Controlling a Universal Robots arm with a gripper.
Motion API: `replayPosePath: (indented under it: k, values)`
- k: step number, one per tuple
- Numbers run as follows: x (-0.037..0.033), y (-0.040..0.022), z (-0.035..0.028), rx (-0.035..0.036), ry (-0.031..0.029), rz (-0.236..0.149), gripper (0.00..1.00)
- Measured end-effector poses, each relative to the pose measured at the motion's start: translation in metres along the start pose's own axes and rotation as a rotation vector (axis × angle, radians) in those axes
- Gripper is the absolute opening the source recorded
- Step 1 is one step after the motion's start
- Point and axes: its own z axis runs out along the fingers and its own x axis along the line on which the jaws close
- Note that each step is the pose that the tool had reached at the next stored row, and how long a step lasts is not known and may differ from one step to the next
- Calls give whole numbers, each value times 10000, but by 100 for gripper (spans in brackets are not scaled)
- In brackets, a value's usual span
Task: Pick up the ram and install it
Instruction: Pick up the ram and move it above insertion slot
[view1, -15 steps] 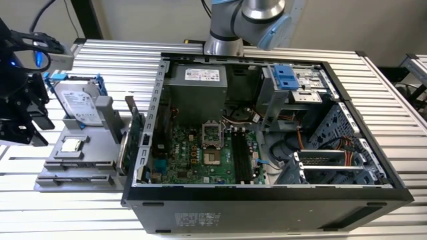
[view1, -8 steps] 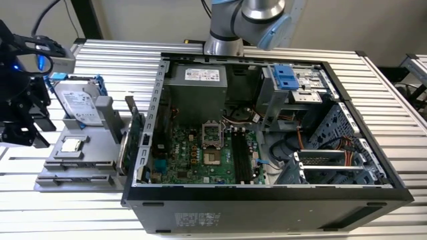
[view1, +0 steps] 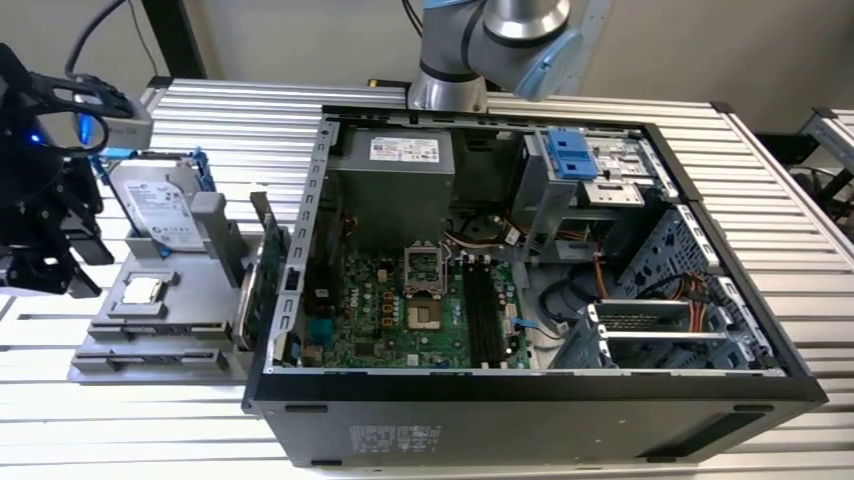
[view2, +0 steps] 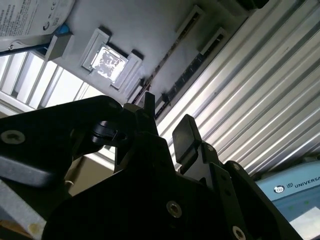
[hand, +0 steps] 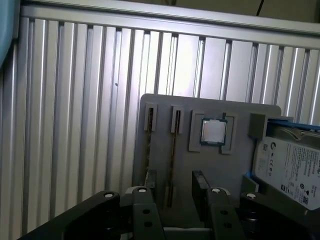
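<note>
The gripper (hand: 171, 194) is shown in both wrist views with its two fingers (hand: 142, 215) spread and nothing between them: it is released and grasps nothing. In the exterior view it is carried at that view's left, above the grey holder (view1: 147, 365) set on the slatted table (view1: 134, 440) beside the open computer case (view1: 534, 420).

The ram (hand: 173, 150) is found in that holder, stood on its thin edge in the groove next to the processor (hand: 214, 131). The hard drive (hand: 292, 167) is propped at the holder's opposite end. A second groove (hand: 149, 120) is cut just beside the ram, toward the holder's outer edge. Whether that one is filled cannot be told.

The ram lies beneath the gripper, along the line on which the fingers point. Its long axis is seen to pass through the gap between them, so that one finger is set off each flat face. The closing line of the fingers is therefore judged to run square across the stick. No contact is made: the fingers are held apart from it. They appear to be over the stretch near one edge of the holder, not over the stick's middle. The black memory slots (view1: 483, 310) inside the case lie well apart, toward the exterior view's right, and appear unfilled.
</note>
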Motion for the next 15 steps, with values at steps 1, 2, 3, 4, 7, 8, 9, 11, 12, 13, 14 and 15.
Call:
replayPosePath:
  k: [1, 2, 3, 4, 7, 8, 9, 11, 12, 13, 14, 15]
  values:
    - [0, -1, 4, 1, 0, 0, 100]
    - [0, 0, 7, 0, -1, 1, 100]
    - [0, -1, 9, -1, 1, 1, 100]
    - [0, -1, 14, -1, 0, 1, 100]
    - [1, -1, 25, 0, 0, 1, 100]
    - [1, -1, 29, -1, 0, 0, 100]
    - [1, -1, 35, 1, -1, 0, 100]
    - [1, -1, 43, 1, -1, 0, 100]
    - [2, -1, 48, 1, -2, 0, 100]
    - [2, -1, 52, 0, -1, 0, 100]
    - [2, -1, 57, 0, -1, 0, 100]
    - [2, -1, 61, -1, 0, 0, 100]
